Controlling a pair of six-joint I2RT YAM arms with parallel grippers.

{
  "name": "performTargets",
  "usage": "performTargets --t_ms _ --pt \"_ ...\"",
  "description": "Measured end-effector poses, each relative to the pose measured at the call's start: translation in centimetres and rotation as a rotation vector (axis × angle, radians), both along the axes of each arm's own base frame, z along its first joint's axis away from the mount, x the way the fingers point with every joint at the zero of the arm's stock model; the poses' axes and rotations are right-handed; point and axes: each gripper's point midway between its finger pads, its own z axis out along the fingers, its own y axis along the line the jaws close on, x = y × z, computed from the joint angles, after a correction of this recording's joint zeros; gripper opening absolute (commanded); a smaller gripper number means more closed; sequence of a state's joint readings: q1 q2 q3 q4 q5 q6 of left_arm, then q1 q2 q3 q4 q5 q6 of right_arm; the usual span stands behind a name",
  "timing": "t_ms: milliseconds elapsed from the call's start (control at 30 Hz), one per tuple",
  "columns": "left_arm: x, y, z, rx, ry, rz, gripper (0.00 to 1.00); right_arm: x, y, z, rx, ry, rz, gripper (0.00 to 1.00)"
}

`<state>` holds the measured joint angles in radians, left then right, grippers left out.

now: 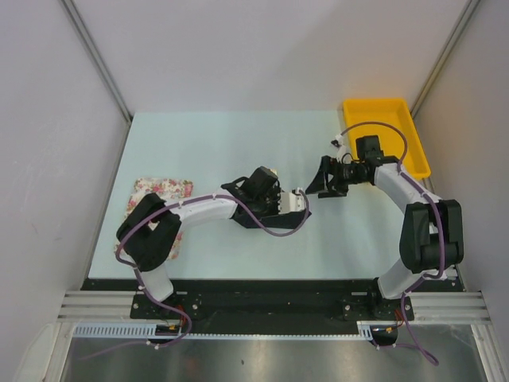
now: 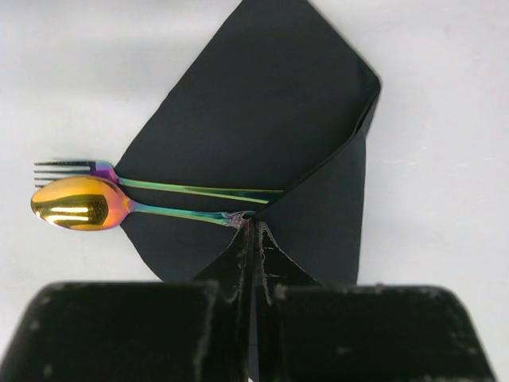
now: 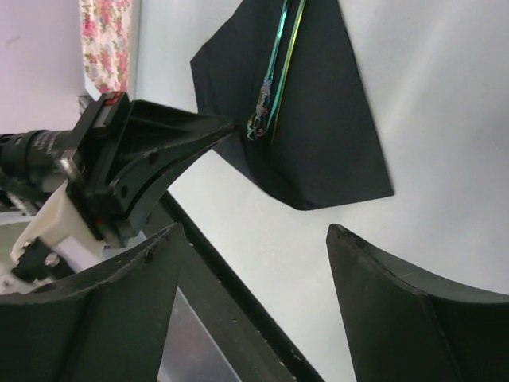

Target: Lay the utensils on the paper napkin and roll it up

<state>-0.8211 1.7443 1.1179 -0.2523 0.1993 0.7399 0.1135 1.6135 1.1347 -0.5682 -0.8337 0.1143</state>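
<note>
The black paper napkin (image 2: 262, 103) lies on the table with one flap folded over the utensils. A fork (image 2: 67, 169) and a gold spoon (image 2: 75, 204) stick out of its left side, and their thin handles (image 3: 274, 87) run under the fold. My left gripper (image 2: 254, 229) is shut, its tips touching the flap's edge by the spoon handle's end. I cannot tell whether paper is pinched. My right gripper (image 3: 254, 239) is open and holds nothing, just off the napkin's (image 3: 318, 119) near corner. From above, the left arm hides most of the napkin.
A pink floral cloth mat (image 1: 163, 191) lies at the table's left, partly under the left arm. A yellow tray (image 1: 386, 135) stands at the back right, behind the right gripper (image 1: 324, 185). The two grippers are close together at the table's middle.
</note>
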Motion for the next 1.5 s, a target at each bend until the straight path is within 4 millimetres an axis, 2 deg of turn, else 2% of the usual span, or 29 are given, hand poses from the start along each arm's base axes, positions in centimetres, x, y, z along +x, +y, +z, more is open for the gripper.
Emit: performTargets --t_ms 133,367,500,667,967,1500 --pt "1.0 0.5 -0.8 0.006 0.017 0.035 0.00 -0.3 1.0 -0.4 0.050 0.045 0.001 0.61" --pt "2.0 0.4 -1.4 -0.005 0.019 0.067 0.00 -2.0 3.5 -3.1 0.106 0.192 0.024 0.53" --pt "2.2 0.2 -1.6 -0.010 0.014 0.069 0.00 -3.1 4.7 -4.0 0.124 0.255 0.037 0.49" --pt "2.6 0.0 -1.6 -0.017 0.001 0.075 0.00 -3.6 6.1 -4.6 0.145 0.287 0.045 0.36" --pt "3.2 0.1 -1.9 -0.015 -0.013 0.090 0.00 -4.0 7.4 -7.4 0.138 0.372 0.045 0.31" --pt "3.5 0.7 -2.8 0.009 -0.015 0.115 0.00 -3.8 8.5 -9.6 0.121 0.420 0.036 0.21"
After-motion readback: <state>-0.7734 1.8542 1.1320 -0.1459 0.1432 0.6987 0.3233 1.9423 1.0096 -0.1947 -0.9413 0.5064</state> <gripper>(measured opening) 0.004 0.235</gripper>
